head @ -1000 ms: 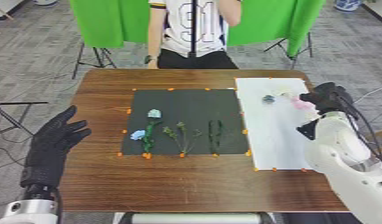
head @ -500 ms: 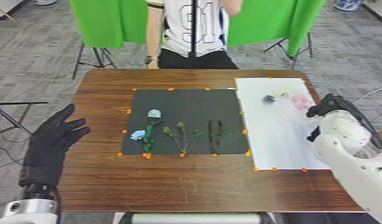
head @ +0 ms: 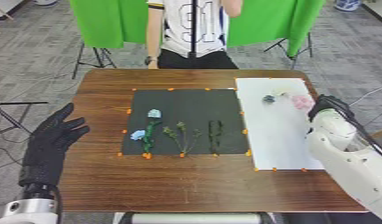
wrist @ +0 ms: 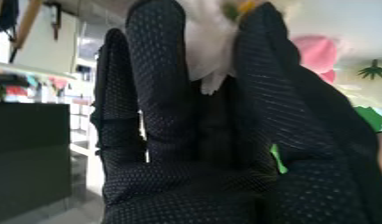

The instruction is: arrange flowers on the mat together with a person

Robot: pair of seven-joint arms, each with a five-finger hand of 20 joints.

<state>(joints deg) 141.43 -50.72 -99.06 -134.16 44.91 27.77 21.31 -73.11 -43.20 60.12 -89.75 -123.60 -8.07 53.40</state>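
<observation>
Over by the right edge of the white mat [head: 272,135], the right hand [head: 324,104] is nearly closed, thumb and fingers pinching a white flower [wrist: 210,45]. A pink flower [head: 302,102] lies near it. Across the tabletop [head: 179,187], blue flowers [head: 139,135] rest on the dark mat [head: 183,102]; the left hand [head: 56,134] is loosely open.

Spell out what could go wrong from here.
The pale petals look very close to the right robot hand, so they might get crushed. The pink flower lies nearby on the white sheet and could be nudged if that hand swings inward.
</observation>
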